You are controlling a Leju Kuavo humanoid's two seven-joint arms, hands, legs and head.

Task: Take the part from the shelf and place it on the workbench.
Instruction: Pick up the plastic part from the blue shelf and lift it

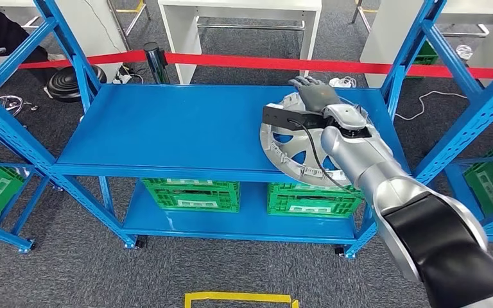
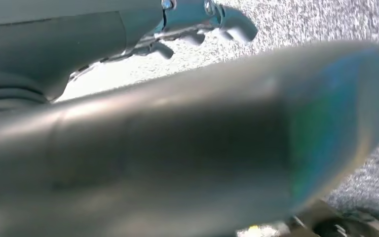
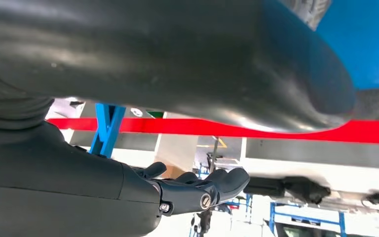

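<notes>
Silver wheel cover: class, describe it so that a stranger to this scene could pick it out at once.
Find the blue shelf in the middle. At its top deck's right end lies the silver wheel cover, under the right hand. It is round and spoked, unlike the green crates below.

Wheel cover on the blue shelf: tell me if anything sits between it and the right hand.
Nothing visible does. In the head view the right hand already reaches over the far rim of the silver wheel cover, which lies on the blue shelf at its right end. The fingers do not grip it.

Silver right arm [image 1: 372, 167], black elbow sleeve, black cable, dark grey fingers [image 1: 308, 82].
</notes>
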